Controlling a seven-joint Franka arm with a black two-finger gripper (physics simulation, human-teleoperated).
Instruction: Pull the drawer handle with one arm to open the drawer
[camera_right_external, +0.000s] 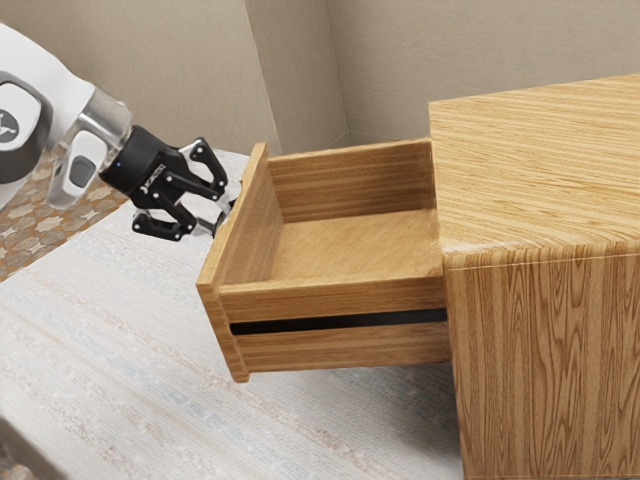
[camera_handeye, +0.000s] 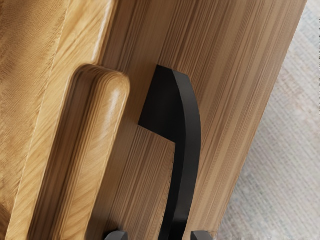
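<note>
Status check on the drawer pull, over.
Gripper open, astride the black handle. Drawer pulled well out of the cabinet. Nothing blocking the pull.

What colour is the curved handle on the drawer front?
The handle is plain black; the wrist view shows it best.

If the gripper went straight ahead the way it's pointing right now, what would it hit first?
Most likely the black handle, straight ahead of the gripper, with the wooden drawer front right behind it. I can't judge the remaining gap.
</note>
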